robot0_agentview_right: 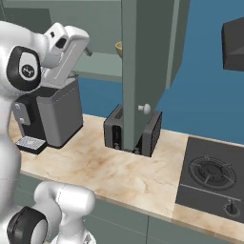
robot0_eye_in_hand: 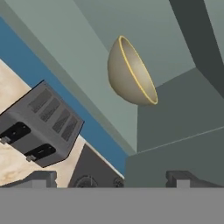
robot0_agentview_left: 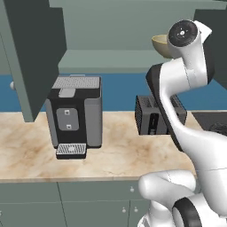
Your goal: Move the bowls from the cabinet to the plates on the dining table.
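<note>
Pale cabinet shelf (robot0_eye_in_hand: 87, 57) bears smooth olive bowl (robot0_eye_in_hand: 129, 74).

Pale olive bowl (robot0_eye_in_hand: 131, 72) with yellow rim, grey-green cabinet (robot0_agentview_left: 35, 53), beige veined worktop (robot0_agentview_left: 119, 155), dark grey toaster (robot0_eye_in_hand: 41, 124)

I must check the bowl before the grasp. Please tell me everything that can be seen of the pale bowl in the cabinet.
The pale bowl is round, smooth, yellowish-olive, with a thin lighter rim and a plain, empty inside. It stands upright on the cabinet's pale inner shelf, near the right side of the open cupboard. Nothing else touches it; the open tool is apart from it.
</note>
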